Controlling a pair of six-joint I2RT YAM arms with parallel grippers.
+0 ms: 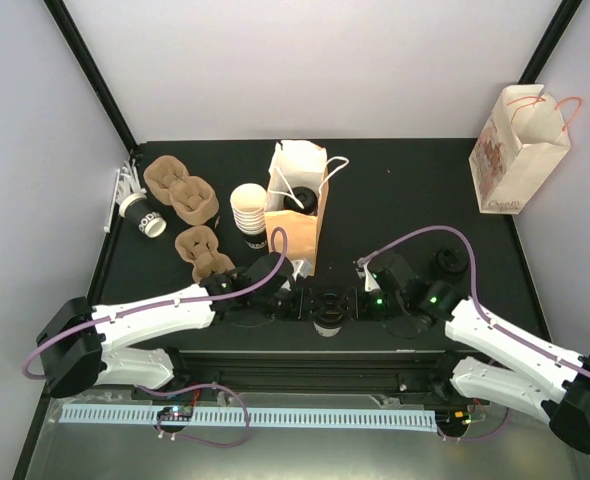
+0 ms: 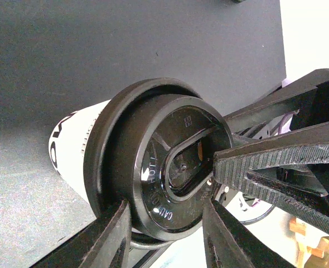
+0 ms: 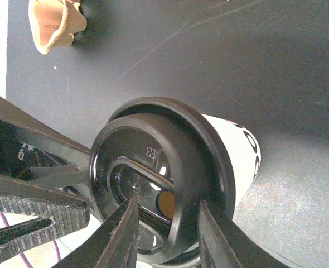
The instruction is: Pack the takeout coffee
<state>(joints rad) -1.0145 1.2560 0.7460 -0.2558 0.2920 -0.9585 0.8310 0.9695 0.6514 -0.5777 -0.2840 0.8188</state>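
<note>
At the worktop's near centre, the left hand and right hand both clamp the lidded cup. This looks like pressing the lid down onto the cup; next, one hand should release so the other can carry it to the far paper bag.

I pinch the black lid sitting on an upright white paper cup nearest me; a lidless cup stack stands farther back, and a tipped cup lies far left.
</note>
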